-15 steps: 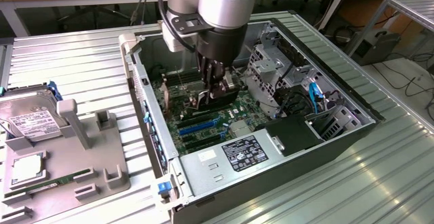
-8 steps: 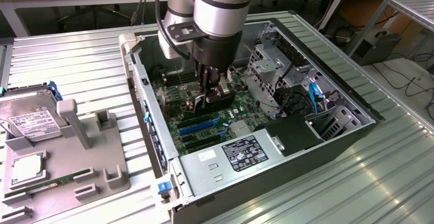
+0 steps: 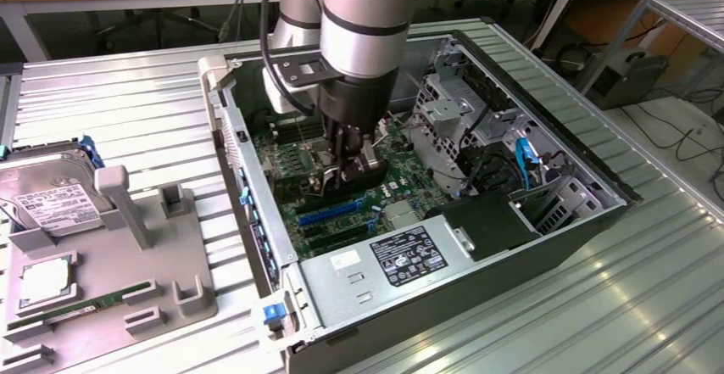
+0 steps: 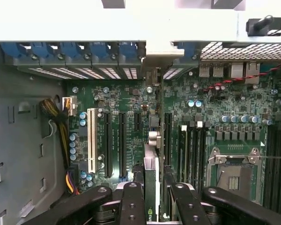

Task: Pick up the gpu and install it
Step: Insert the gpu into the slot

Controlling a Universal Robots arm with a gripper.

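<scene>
Wrist view showed the tool (image 4: 154,194) partly closed, its two black fingers (image 4: 131,199) pressed against the opposite faces of the gpu (image 4: 151,180). The card was held edge-on, with a strip of green board and a pale edge visible between the fingers. The gpu hung inside the open computer case (image 3: 599,198), directly below the tool and over the motherboard (image 4: 187,96).

Its long axis ran parallel to the black expansion slots. Its far end pointed toward the row of blue-clipped rear slot openings (image 4: 84,49) in the case wall. The card's lower edge lay just beside one long black slot (image 4: 167,140), between that slot and a second black slot (image 4: 122,140). Whether the edge had entered a slot or only hovered above the board could not be told.

Exterior view showed the arm (image 3: 362,18) standing almost upright over the case. The tool (image 3: 348,175) was down near the board, with the case lying on its side on the ribbed metal surface (image 3: 633,306). On the exterior view's left, well apart from the case, a grey holder (image 3: 169,247) carried a hard drive (image 3: 51,204) and a green memory stick (image 3: 81,304).
</scene>
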